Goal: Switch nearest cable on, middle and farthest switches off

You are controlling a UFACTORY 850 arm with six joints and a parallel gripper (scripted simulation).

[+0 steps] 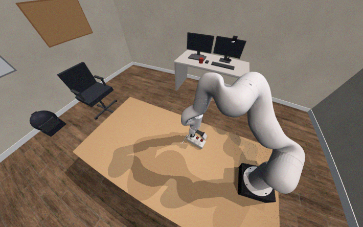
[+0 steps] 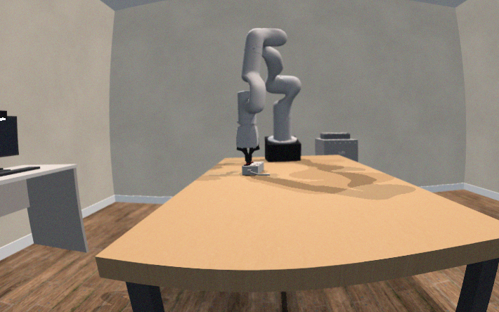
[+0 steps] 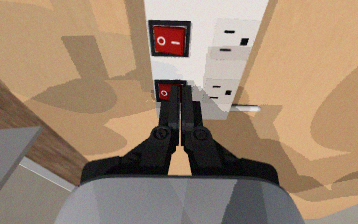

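The white power strip lies flat on the tan table, the right way up. Its short grey cable stub points away from the arm's base. My gripper is shut, points straight down, and its fingertips rest on the red switch nearest the cable, hiding its right half. The middle red switch shows in full beyond it. The farthest switch is outside the wrist view.
The arm's black base stands at the middle of the table's far edge. A grey box stands behind the table. A desk with monitors and an office chair stand on the floor, away from the table.
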